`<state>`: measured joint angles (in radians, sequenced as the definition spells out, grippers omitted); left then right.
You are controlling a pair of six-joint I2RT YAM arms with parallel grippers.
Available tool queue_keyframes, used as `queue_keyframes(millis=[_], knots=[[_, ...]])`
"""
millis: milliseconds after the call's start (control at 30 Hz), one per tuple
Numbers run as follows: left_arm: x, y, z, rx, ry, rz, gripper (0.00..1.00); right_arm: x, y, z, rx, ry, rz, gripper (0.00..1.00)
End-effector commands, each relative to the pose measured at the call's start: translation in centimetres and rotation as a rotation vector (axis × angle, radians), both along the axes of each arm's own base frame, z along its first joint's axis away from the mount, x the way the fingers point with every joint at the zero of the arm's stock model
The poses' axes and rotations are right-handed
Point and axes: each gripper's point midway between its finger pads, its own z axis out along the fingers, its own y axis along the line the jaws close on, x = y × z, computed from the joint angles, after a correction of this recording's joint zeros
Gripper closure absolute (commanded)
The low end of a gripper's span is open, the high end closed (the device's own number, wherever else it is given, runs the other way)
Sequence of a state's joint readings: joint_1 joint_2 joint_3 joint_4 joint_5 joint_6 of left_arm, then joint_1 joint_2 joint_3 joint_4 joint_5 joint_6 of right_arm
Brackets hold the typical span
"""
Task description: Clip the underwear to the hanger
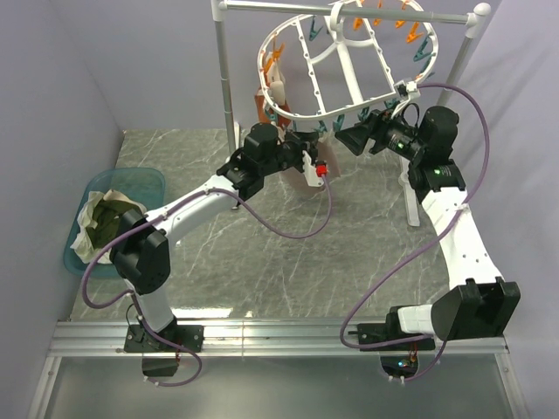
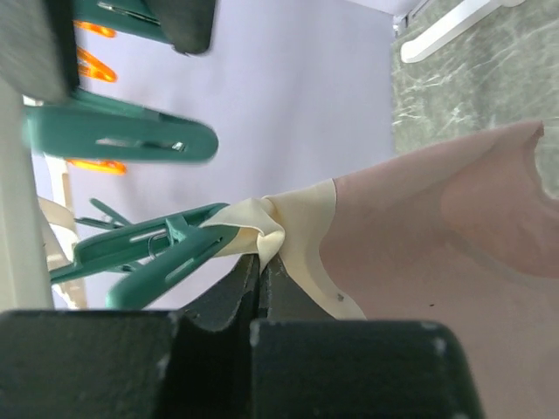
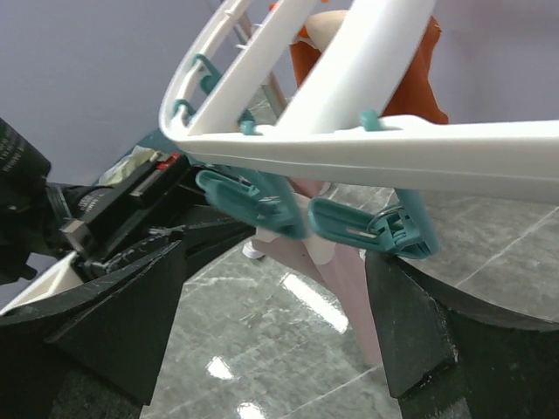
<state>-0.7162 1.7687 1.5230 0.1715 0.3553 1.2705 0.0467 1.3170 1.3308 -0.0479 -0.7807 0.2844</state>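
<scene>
Left wrist view: the underwear (image 2: 437, 236) is a soft, matte, pinkish-beige cloth, smooth with a few shallow folds. It is edged by a paler cream waistband (image 2: 301, 214) that looks slightly glossy and elastic. The band is bunched into a small knot of folds right at the tips of a teal peg (image 2: 148, 249), a ribbed hard-plastic clip with a wire spring. The left fingers (image 2: 236, 297), dark and blocky, are clenched on that bunched waistband edge just beside the peg, with no gap between them. The rest of the cloth hangs away from the grip, clear of the counter (image 1: 262, 262).

In the top external view the hanger (image 1: 352, 70) is a white plastic oval with crossbars. It hangs tilted from the rail of a white pole stand (image 1: 225, 78), with orange pegs (image 1: 410, 35) along its far rim and teal ones along the near rim. The underwear hangs below the near rim, above the grey marble-patterned counter.

In the right wrist view the right fingers (image 3: 131, 314), black wedge-shaped pads, are released and spread wide, grasping nothing. They stand on either side of the teal pegs under the rim, where a pale strip of the underwear hangs down. A rust-orange garment (image 3: 419, 78) hangs beyond the rim.

A translucent blue basin (image 1: 140, 179) at the counter's left edge holds an olive-green cloth (image 1: 109, 218).
</scene>
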Motion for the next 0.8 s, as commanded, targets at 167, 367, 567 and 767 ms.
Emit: queue_keyframes(millis=[167,367,567,767], knots=[[-1.8,2.3,3.0,-0.119,0.063,0.011,0.69,-2.3,-0.1,4.0,0.010,-0.118,0.016,0.09],[-3.8,4.6,1.8,-0.143,0.171,0.038,0.53,-3.1,-0.4,2.8,-0.021,-0.100,0.008,0.07],[-7.1,7.3,0.6,-0.207,0.351,0.060,0.28,-4.5,-0.7,1.3,-0.068,-0.086,0.000,0.05],[-8.9,11.3,0.0,-0.374,0.690,0.188,0.01,-5.9,-1.8,-0.4,-0.156,-0.064,-0.042,0.04]])
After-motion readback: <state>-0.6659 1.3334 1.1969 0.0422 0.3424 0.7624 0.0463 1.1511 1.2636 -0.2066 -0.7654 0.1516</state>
